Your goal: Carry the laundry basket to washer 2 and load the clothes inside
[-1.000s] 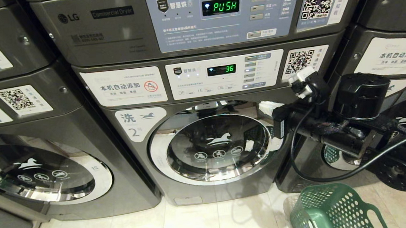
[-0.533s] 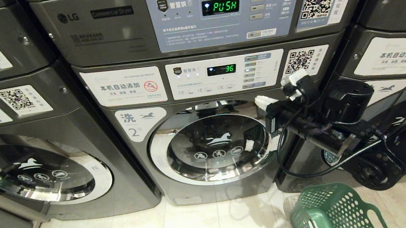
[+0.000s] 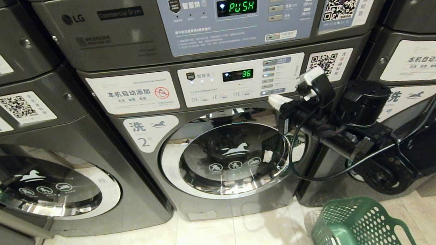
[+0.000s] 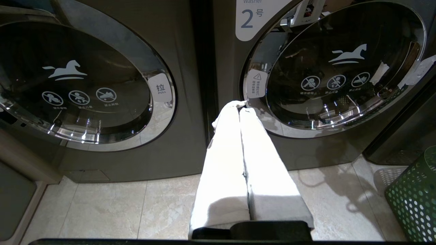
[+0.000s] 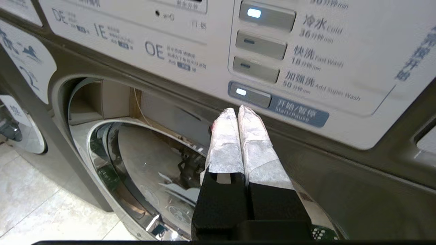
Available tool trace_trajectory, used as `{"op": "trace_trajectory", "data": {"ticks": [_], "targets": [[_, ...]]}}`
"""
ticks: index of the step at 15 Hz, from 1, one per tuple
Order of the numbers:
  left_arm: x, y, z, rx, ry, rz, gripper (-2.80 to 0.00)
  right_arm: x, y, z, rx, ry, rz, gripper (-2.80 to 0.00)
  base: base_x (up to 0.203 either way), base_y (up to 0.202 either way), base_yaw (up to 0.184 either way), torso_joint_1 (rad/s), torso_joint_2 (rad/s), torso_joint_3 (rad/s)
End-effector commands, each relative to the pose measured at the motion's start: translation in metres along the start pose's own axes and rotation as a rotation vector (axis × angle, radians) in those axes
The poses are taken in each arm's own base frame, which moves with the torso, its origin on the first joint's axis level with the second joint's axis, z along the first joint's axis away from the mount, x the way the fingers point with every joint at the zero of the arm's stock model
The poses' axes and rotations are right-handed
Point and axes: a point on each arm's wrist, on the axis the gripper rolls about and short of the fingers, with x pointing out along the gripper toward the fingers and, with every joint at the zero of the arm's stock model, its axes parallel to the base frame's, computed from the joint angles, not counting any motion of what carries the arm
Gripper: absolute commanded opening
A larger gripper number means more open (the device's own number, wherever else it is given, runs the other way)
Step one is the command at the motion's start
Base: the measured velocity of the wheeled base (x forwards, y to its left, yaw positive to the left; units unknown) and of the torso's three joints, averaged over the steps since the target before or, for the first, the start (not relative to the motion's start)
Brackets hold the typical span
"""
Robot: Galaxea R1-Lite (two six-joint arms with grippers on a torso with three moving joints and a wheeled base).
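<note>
Your right gripper [image 5: 237, 110], jaws pressed together and empty, has moved leftward to washer 2's [image 3: 221, 154] start button [image 5: 249, 96], its door shut, the laundry basket [image 3: 358, 227] parked on the floor.

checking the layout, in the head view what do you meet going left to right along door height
the left washer's door → washer 2 label → washer 2's glass door → right gripper, shut, by the door's upper right edge → right arm's black wrist housing

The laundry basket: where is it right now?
In the head view the laundry basket stands on the floor at the lower right, just right of washer 2 and below the raised right arm.
</note>
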Motion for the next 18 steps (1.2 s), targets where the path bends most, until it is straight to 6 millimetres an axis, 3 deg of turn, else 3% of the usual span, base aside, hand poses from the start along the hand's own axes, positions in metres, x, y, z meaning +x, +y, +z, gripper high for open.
{"op": "trace_trajectory", "data": {"ticks": [1,9,18], "targets": [[0.002,-0.001,-0.011,0.0,0.04,-0.001,-2.8,0.007,0.0,0.0,-0.003,-0.019,-0.003,-2.8,0.0,0.0,0.0,0.0,0.0,0.0],[0.002,-0.001,-0.011,0.0,0.04,-0.002,-2.8,0.021,-0.001,-0.007,-0.01,-0.03,-0.008,-2.8,0.0,0.0,0.0,0.0,0.0,0.0],[0.002,-0.001,-0.011,0.0,0.04,-0.001,-2.8,0.023,-0.013,-0.008,-0.017,-0.025,-0.036,-2.8,0.0,0.0,0.0,0.0,0.0,0.0]]}}
